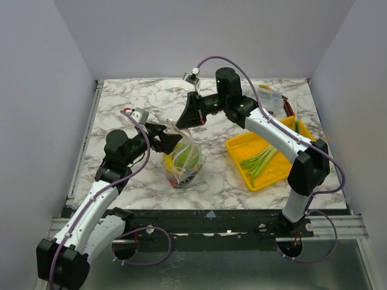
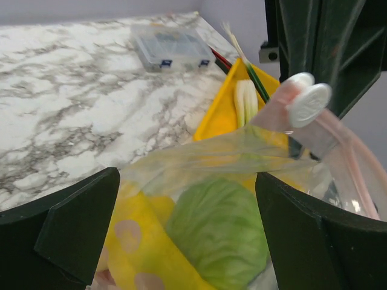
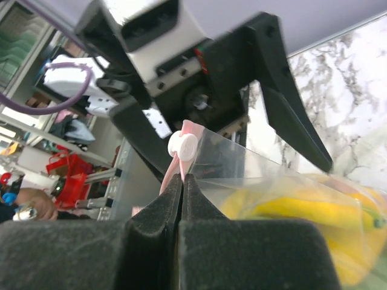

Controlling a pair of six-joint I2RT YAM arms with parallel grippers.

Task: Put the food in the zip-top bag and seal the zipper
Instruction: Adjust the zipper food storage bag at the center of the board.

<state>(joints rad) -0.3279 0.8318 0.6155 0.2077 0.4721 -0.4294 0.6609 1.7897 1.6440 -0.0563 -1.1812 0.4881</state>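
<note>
- Top external: zip-top bag [image 1: 183, 162] stands upright mid-table [image 1: 133, 103], between the two arms, mouth end up.
- Food is inside the bag: round green one [image 2: 221, 232] and yellow bananas [image 2: 136, 241] pressed side by side. Something red low in the bag in the top view, can't tell what.
- Left gripper [image 1: 164, 140] sits at the bag's upper left. In the left wrist view its jaws stand wide, one finger [image 2: 78, 229] on each side of the bag's upper part. Contact with the plastic can't be told.
- Right gripper [image 1: 186, 121] is over the bag's top. In the right wrist view its jaws are pressed together on the bag's top edge, just under the white slider [image 3: 183, 145].
- Zipper [image 2: 357, 160] is a pink strip curving away from the slider along the mouth. Sealed or not, can't tell.
- Yellow tray [image 1: 242, 148] lies right of the bag, apart from it, with green stalks [image 1: 260, 158] in it.
- Clear compartment box [image 1: 272, 96] sits at the far right of the table, behind the tray.
</note>
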